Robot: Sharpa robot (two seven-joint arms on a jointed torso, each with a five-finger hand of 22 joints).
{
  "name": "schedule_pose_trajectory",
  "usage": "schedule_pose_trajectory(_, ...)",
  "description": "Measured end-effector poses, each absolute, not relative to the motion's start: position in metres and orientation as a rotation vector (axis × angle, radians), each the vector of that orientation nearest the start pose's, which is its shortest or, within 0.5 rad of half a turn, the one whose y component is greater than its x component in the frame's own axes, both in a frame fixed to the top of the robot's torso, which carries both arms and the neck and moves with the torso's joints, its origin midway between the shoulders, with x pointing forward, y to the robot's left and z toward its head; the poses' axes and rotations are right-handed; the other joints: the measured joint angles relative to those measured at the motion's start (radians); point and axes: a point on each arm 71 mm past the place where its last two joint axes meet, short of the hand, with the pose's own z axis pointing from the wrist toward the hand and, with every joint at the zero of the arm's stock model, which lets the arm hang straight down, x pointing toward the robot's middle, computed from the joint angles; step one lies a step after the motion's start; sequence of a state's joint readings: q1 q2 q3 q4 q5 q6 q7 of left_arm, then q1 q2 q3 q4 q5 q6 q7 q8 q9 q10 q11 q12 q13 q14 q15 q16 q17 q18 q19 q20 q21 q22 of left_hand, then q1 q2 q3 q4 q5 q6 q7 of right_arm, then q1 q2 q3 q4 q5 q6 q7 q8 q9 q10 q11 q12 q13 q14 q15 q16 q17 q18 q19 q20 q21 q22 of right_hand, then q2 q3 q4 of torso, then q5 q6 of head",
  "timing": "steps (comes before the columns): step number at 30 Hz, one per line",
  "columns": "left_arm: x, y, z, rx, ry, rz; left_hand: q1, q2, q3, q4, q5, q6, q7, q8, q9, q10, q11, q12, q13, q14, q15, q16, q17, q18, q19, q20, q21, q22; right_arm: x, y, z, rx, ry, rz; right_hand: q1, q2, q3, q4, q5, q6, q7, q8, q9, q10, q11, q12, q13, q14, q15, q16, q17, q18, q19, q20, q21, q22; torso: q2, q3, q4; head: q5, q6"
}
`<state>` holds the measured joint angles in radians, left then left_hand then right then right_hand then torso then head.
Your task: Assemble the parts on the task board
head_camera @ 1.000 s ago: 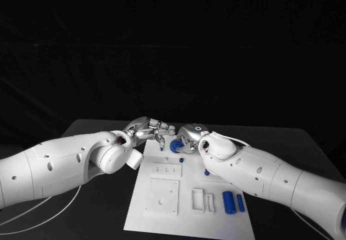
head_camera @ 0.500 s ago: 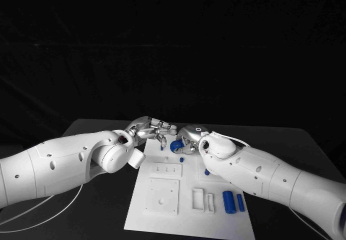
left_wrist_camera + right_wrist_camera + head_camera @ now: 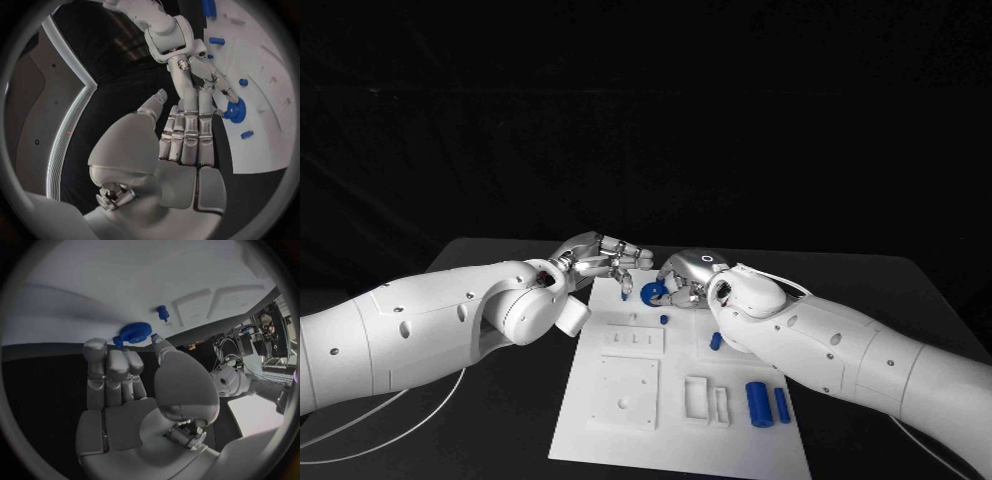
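A blue gear (image 3: 652, 292) sits at the far end of the white task board (image 3: 675, 440). My right hand (image 3: 684, 272) is opening to let go of the gear (image 3: 134, 332) between its thumb and fingertips; the left wrist view shows those fingers (image 3: 212, 82) on the gear (image 3: 235, 111). My left hand (image 3: 600, 254) hovers just left of it at the board's far left corner. Its fingers (image 3: 187, 135) are stretched out side by side, the thumb is apart, and it holds nothing. A small blue peg (image 3: 664, 319) stands just nearer than the gear (image 3: 162, 313).
Another small blue piece (image 3: 715, 341) lies mid-board beside my right forearm. Two blue cylinders (image 3: 759, 403) (image 3: 780, 403) lie near the board's right edge. White raised blocks (image 3: 626, 392) and slotted pieces (image 3: 704, 400) take up the near half. Black table surrounds the board.
My right forearm has shifted slightly to the right. The gear and my left hand stay where they were.
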<state>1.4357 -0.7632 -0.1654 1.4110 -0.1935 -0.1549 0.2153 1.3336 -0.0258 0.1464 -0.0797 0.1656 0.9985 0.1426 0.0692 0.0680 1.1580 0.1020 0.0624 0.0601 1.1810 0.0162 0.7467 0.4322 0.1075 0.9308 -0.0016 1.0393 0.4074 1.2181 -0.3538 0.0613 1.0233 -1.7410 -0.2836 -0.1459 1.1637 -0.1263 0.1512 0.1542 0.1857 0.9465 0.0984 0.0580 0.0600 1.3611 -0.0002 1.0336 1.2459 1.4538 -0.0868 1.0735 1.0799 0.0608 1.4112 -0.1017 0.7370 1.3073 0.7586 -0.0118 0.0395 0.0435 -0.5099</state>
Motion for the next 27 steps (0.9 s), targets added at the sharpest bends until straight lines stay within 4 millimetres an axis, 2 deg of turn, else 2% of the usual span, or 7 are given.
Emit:
schedule_pose_trajectory(5,0.527,0.196,-0.12,-0.763,1.657,-1.451,0.0,0.0,0.0,0.0,0.0,0.0,0.0,0.0,0.0,0.0,0.0,0.0,0.0,0.0,0.0,0.0,0.0,0.0,0.0,0.0,0.0,-0.003,0.564,-0.091,-0.158,-0.308,1.483,0.51,0.013,-0.013,0.018,-0.018,0.0,0.034,0.002,0.0,0.001,0.0,0.0,0.0,0.0,0.0,0.0,-0.004,-0.003,0.0,0.0,0.0,-0.003,0.001,-0.001,0.0001,-0.0026,0.001,0.0)
schedule_pose_trajectory(7,0.527,0.197,-0.12,-0.765,1.655,-1.449,0.0,0.0,0.0,0.0,0.0,0.0,0.0,0.0,0.0,0.0,0.0,0.0,0.0,0.0,0.0,0.0,0.0,-0.001,0.0,0.0,0.0,-0.003,0.563,-0.097,-0.154,-0.295,1.47,0.519,0.016,-0.011,0.028,-0.028,0.0,0.044,0.004,0.0,0.002,0.0,0.0,0.0,-0.001,0.0,0.0,-0.004,-0.004,0.0,0.0,0.0,-0.003,0.001,-0.001,0.0002,-0.0034,0.002,0.001)
schedule_pose_trajectory(13,0.527,0.208,-0.12,-0.776,1.643,-1.435,0.0,0.0,0.0,0.0,0.0,-0.004,0.004,0.0,0.0,0.0,0.0,0.0,0.0,0.0,0.0,0.0,0.0,-0.002,0.0,0.0,0.004,-0.003,0.558,-0.123,-0.133,-0.24,1.42,0.55,0.024,-0.013,0.036,-0.053,0.03,0.053,0.011,0.0,0.002,-0.005,0.005,0.0,-0.003,0.002,0.003,-0.008,-0.007,0.0,0.0,0.0,-0.009,0.001,-0.003,0.0027,-0.0091,0.006,0.003)
schedule_pose_trajectory(15,0.527,0.213,-0.12,-0.782,1.637,-1.427,0.0,0.0,0.0,0.0,0.0,-0.004,0.004,0.0,0.0,0.0,0.0,0.0,0.0,0.0,0.0,0.0,0.0,-0.003,0.0,0.0,0.004,-0.003,0.556,-0.134,-0.127,-0.221,1.407,0.554,0.028,-0.009,0.036,-0.058,0.031,0.053,0.011,0.0,0.002,-0.005,0.005,0.0,-0.003,0.003,0.003,-0.008,-0.007,0.0,0.0,0.0,-0.009,0.001,-0.004,0.0039,-0.0124,0.008,0.003)
schedule_pose_trajectory(20,0.527,0.221,-0.119,-0.791,1.626,-1.415,0.0,0.0,-0.002,-0.002,0.0,-0.004,0.004,0.0,0.0,0.075,-0.028,0.031,0.005,-0.004,-0.004,-0.001,0.0,-0.007,-0.002,-0.002,0.004,-0.007,0.554,-0.16,-0.113,-0.169,1.384,0.558,0.075,-0.016,0.032,-0.109,0.019,0.048,0.016,0.0,0.002,-0.009,0.009,0.0,-0.008,0.003,0.003,-0.015,-0.013,0.0,0.0,0.0,-0.021,0.001,-0.009,0.0091,-0.025,0.014,0.0)
schedule_pose_trajectory(23,0.528,0.228,-0.119,-0.795,1.618,-1.405,0.0,0.0,-0.004,-0.004,0.0,0.004,-0.004,0.0,0.0,0.103,-0.041,0.047,0.006,-0.002,-0.009,-0.008,-0.001,-0.007,-0.006,-0.006,0.004,-0.008,0.554,-0.18,-0.107,-0.137,1.381,0.546,0.087,-0.011,0.028,-0.139,0.019,0.047,0.016,0.0,0.002,-0.009,0.009,-0.005,-0.01,0.003,0.003,-0.02,-0.015,0.0,0.0,0.0,-0.026,0.001,-0.012,0.0127,-0.0323,0.015,-0.003)
schedule_pose_trajectory(27,0.53,0.238,-0.119,-0.801,1.602,-1.39,0.007,0.007,-0.023,-0.016,0.0,0.007,-0.007,0.0,0.0,0.104,-0.042,0.058,0.006,-0.002,-0.009,-0.025,-0.005,-0.014,-0.002,-0.017,-0.005,-0.015,0.555,-0.205,-0.106,-0.098,1.393,0.526,0.094,-0.012,0.025,-0.154,0.019,0.053,0.011,0.0,0.002,-0.009,0.009,-0.005,-0.012,0.0,0.007,-0.021,-0.017,0.0,-0.004,0.004,-0.028,0.001,-0.016,0.017,-0.0419,0.017,-0.006)
